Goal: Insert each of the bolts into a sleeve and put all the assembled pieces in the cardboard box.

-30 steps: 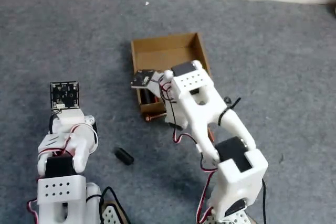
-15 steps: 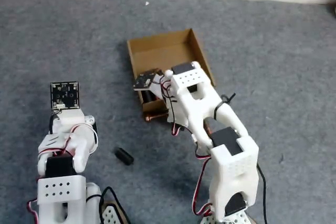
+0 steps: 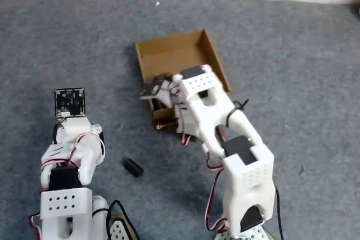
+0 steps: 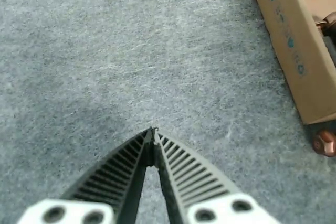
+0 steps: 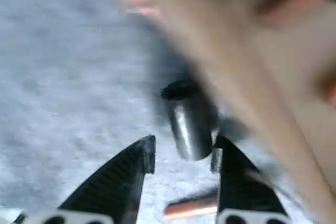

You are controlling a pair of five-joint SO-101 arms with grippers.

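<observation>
A dark sleeve (image 5: 188,124) stood nearly upright on the grey carpet (image 3: 292,54), close against the outer wall of the cardboard box (image 3: 171,57) around the middle of its near side. The right gripper (image 5: 182,153) hung over it with its jaws spread, one fingertip to each side of the sleeve's lower end; whether either finger touched it could not be made out. A copper-coloured bolt (image 5: 190,208) lay flat on the carpet just beside the sleeve, near that same side of the box and outside it. The right arm (image 3: 214,116) stretched from the near edge of the carpet to the box and hid the box's near wall from above. A second sleeve (image 3: 133,167), black and lying on its side, sat well apart from the box, on open carpet between the two arms. The left arm (image 3: 70,155) was folded back at the near-left of the carpet. The left gripper (image 4: 153,137) was pressed closed, tips meeting, with nothing between them.
</observation>
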